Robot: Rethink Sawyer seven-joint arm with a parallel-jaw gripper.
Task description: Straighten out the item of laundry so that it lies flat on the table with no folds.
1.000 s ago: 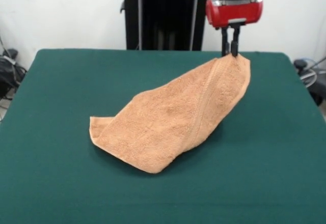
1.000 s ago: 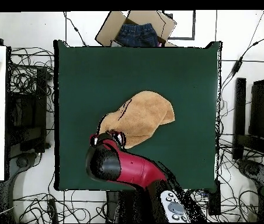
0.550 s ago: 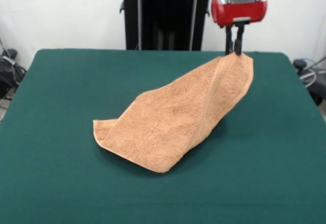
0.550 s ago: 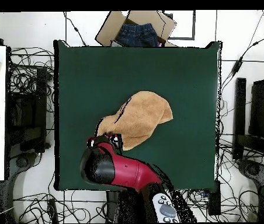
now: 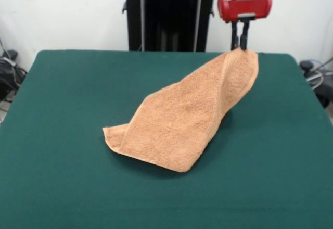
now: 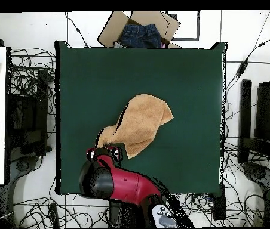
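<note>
**Towel held up by one corner over the green surface**

Front view: the orange-tan towel [image 5: 188, 118] hangs slanted from its raised upper right corner, where the end effector [image 5: 241, 46] is pinched together on the cloth below the red wrist housing. From that corner the cloth slopes down and to the left, folded over itself, and its lower edge and a small flat corner at the left rest on the surface [image 5: 62, 109] near the middle.

Overhead view: the towel [image 6: 140, 122] lies around the middle of the surface [image 6: 185, 77], bunched and folded. The red and black arm [image 6: 119, 182] reaches in from the bottom edge and covers the end effector above the towel's lower left corner. A cardboard box [image 6: 138, 28] holding dark cloth sits beyond the surface's top edge.
</note>
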